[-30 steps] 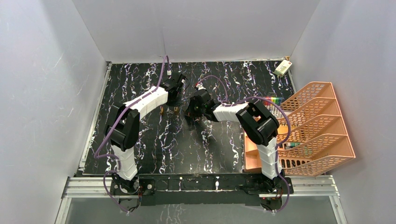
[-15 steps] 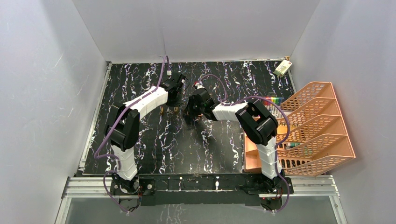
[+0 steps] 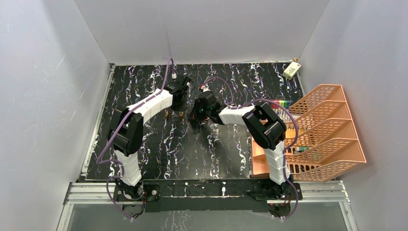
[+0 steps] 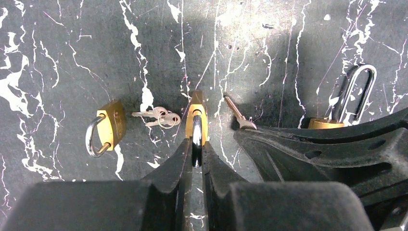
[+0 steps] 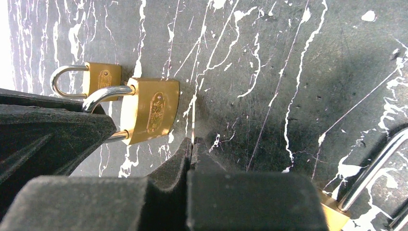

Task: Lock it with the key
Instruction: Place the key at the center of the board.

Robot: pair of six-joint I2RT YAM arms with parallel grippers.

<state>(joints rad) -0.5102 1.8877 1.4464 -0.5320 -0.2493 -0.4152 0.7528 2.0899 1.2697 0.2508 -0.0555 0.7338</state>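
Glossy black worktop (image 4: 57, 48), veined white like marble. The left pincer (image 4: 196, 153) is clamped on the curved steel shackle of a boxy brass padlock (image 4: 197, 113) just beyond its tips. To its right, the right pincer (image 5: 192, 147) pinches a thin flat key (image 4: 237, 111), the blade just beside the padlock. A smaller padlock (image 4: 109, 129) lies to the left pincer's left.

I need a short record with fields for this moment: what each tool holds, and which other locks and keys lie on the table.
left tool: shut on the shackle of a brass padlock
right tool: shut on a single key
key position: close beside the brass padlock, not in it
lying loose: small padlock, ring of keys, long-shackle padlock
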